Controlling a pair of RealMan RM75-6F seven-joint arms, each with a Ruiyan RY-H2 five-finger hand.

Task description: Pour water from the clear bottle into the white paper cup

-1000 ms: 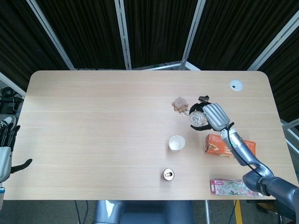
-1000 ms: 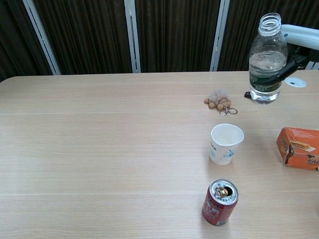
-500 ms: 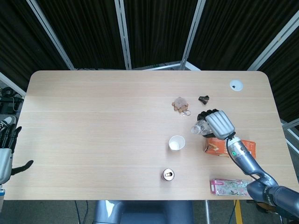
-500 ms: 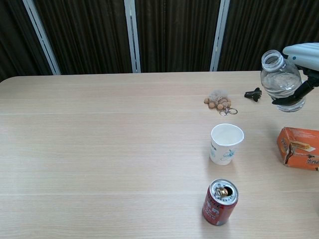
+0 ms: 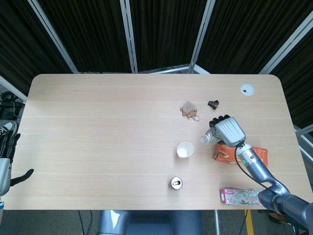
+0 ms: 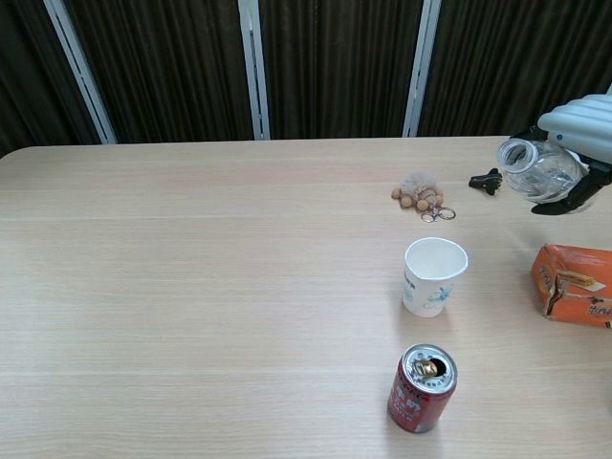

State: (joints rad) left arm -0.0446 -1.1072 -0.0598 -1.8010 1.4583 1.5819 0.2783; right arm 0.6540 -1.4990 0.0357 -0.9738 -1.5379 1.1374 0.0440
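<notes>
Dark curtains hang behind the pale wooden counter (image 5: 98, 122), and from the fingers (image 5: 219, 119) outward we read the step like this: the right hand (image 5: 229, 130) is wrapped around the clear bottle (image 6: 537, 170), holding it in the air, tipped well over with its open mouth pointing left. It hangs above the orange box (image 6: 574, 284), to the right of the white paper cup (image 6: 433, 276) and not yet over it. We judge the pour not yet begun, so we should first carry the mouth left until it sits above the cup's rim, then tilt slowly, since the cup looks light and would tip under a sudden gush. Nearer us stands a red can (image 6: 422, 388); beyond the cup lies a bead keychain (image 6: 421, 198). Our left hand (image 5: 6, 161) hangs off the counter's left edge, fingers spread and empty.
</notes>
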